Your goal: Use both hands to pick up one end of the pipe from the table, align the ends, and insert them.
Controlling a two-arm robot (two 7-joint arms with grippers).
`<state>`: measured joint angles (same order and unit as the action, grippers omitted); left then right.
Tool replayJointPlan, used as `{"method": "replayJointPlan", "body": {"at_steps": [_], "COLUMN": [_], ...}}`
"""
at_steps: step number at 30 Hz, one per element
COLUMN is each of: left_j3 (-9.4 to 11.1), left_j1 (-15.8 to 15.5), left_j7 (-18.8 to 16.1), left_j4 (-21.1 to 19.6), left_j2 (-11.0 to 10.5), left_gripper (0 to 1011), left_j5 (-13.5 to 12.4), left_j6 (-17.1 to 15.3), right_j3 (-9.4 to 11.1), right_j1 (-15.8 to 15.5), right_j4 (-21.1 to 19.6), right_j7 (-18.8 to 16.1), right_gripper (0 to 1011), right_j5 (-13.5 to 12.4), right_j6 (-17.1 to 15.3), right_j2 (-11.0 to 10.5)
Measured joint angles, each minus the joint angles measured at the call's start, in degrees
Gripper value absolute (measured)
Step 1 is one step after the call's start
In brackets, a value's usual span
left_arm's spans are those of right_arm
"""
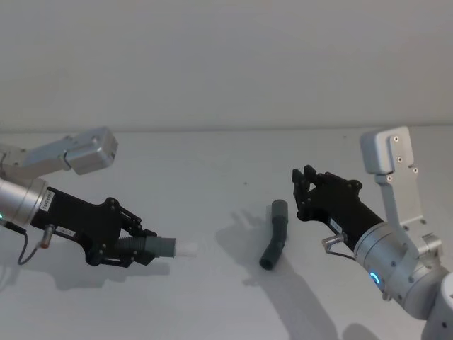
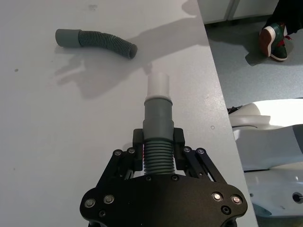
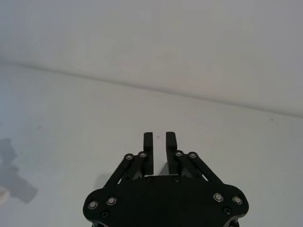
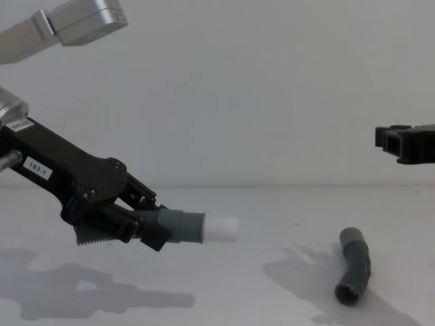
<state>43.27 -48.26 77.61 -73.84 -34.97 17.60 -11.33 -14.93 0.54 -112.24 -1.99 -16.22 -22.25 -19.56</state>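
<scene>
Left claw is pinching the ribbed part of one pipe piece, clear of the table, with the grey cuff and its narrower white tip sticking out toward the robot's right. Right claw is hovering above the table on the right, holding nothing, its fingers nearly pressed together with a slim gap between them. Between the two claws the second piece is lying on the table, touching neither, nearer the right claw. Bare white table is lying open between the white tip and this piece, and more is stretching back to the wall. In the left wrist view the table's edge is running near the held piece, with floor beyond. The lying piece is dark grey and gently bent, ribbed in the middle, and its near end is showing a round hollow opening in the chest view. A small white label on the left claw's body seems to be reading "103-1".
</scene>
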Motion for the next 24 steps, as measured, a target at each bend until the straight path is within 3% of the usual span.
{"method": "replayJointPlan", "body": {"at_steps": [13, 24], "left_j3": [0.0, 0.0], "left_j1": [-0.1, -0.1], "left_j7": [0.0, 0.0], "left_j4": [0.1, 0.1], "left_j2": [0.0, 0.0], "left_gripper": [329, 329], "left_j5": [0.0, 0.0], "left_j6": [0.1, 0.1], "right_j3": [0.1, -0.6], "right_j1": [-1.3, -0.8], "right_j4": [-5.1, -5.1], "right_j7": [0.5, 0.4], "right_gripper": [544, 867], "right_j5": [-0.6, -1.0], "right_j6": [-10.3, -15.3], "right_j2": [-0.2, 0.7]}}
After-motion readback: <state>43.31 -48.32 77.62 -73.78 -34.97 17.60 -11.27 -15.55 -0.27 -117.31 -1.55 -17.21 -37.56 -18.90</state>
